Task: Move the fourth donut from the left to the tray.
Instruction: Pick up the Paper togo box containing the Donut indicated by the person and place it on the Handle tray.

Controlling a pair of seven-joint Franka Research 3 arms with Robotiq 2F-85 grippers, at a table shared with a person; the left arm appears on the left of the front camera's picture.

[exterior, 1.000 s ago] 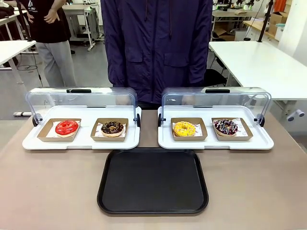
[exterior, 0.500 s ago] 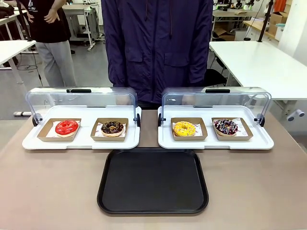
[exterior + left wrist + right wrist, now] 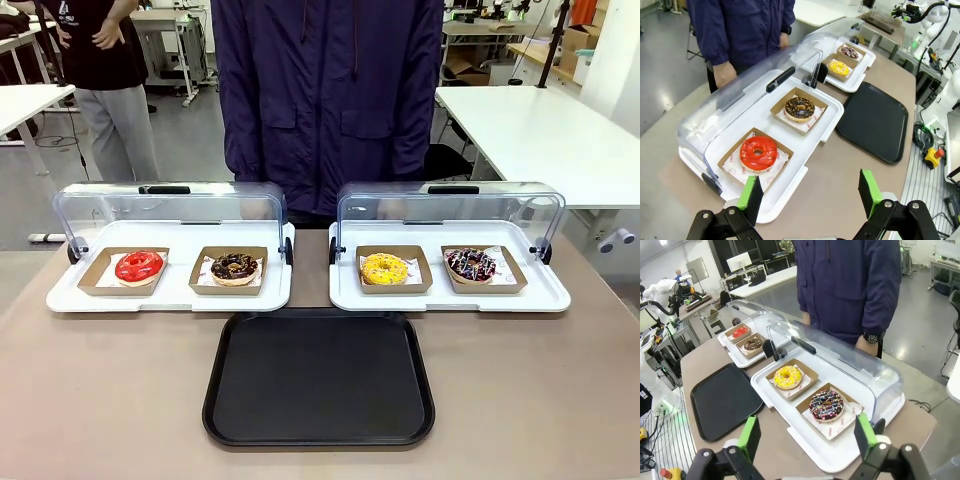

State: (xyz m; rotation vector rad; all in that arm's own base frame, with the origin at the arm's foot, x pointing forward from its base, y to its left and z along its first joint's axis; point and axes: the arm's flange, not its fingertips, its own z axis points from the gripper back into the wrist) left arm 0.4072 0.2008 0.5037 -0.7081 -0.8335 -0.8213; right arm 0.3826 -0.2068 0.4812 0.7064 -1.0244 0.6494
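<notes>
One wide brown counter (image 3: pixel 100 400) fills the lower part of the front view. A person (image 3: pixel 330 100) in a dark blue coat stands behind it, at the top middle.

The tray (image 3: pixel 320 380) is flat and black. It lies in the lower middle, close to the near edge of the counter. Just behind it are two white trays side by side. The left white tray (image 3: pixel 170 297) is at the middle left and the right white tray (image 3: pixel 450 300) is at the middle right. Each has a clear lid, the left lid (image 3: pixel 170 210) and the right lid (image 3: pixel 450 208), swung up and back.

Four donuts sit in a row, each in a small brown holder. From left to right they are a red donut (image 3: pixel 139 266), a chocolate donut (image 3: pixel 234 266) with gold bits, a yellow donut (image 3: pixel 385 268), and the fourth donut (image 3: pixel 470 264). The fourth donut is dark with white and pink streaks. It rests in its brown holder (image 3: pixel 510 280) on the right white tray, at the middle right, apart from the black tray.

In the left wrist view the left jaws are spread wide at the bottom edge and hold nothing. The left green pads (image 3: pixel 750 192) hang above the counter near the red donut. In the right wrist view the right jaws are spread wide too and hold nothing. The right green pads (image 3: pixel 864 435) hang just below the fourth donut in the picture.
</notes>
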